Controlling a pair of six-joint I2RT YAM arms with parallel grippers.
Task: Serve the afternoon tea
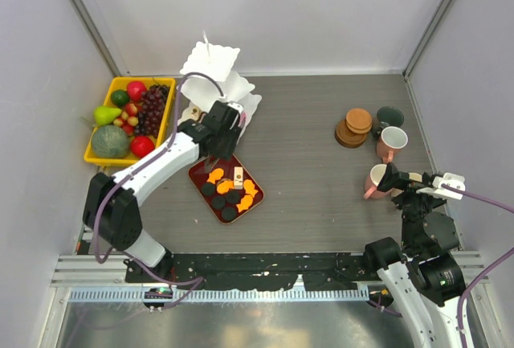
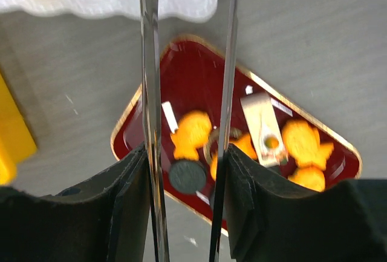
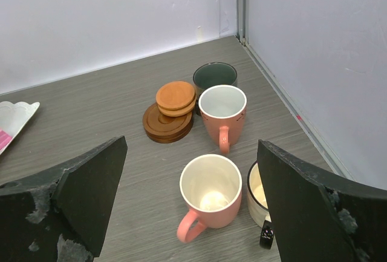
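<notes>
Grey table (image 1: pixel 321 203): orange pastry (image 2: pixel 190 134) below left tool (image 2: pixel 186 174), between tongs (image 2: pixel 149 92).

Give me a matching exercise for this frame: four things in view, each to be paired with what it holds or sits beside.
1. coaster stack
2. red tray
3. yellow tray
4. left gripper

A. holds fruit
B. shut on metal tongs
C. beside the mugs
D. holds orange and black pastries

Pairs: 1-C, 2-D, 3-A, 4-B
</notes>
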